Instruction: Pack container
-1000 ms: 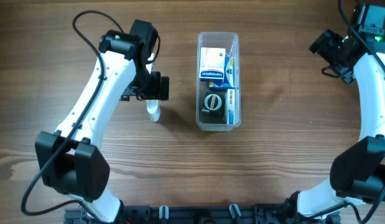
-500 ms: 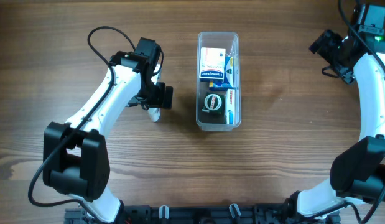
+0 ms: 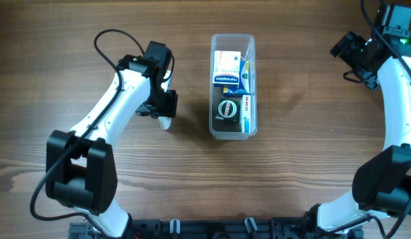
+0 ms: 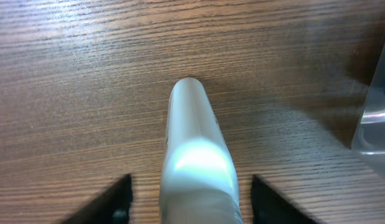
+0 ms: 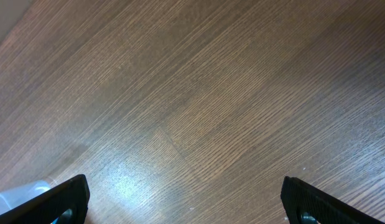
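Pick-up step: my left gripper (image 4: 191, 190) straddles the white plastic tube (image 4: 192, 143), jaws released; next, clench and carry it right into the clear rectangular plastic tub (image 3: 233, 135).

Bright even light, soft shadows, near-field blur.

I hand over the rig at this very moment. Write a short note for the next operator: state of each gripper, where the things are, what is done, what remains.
Left gripper: open, low over the white rounded tube lying on the wooden table, one finger each side, not closed.
Right gripper: open, empty, over bare table, far from the tub.
Clear rectangular plastic container: mid-table, beside the tube.
Done: small boxes already inside.
Left: probably grasp the tube and put it in.
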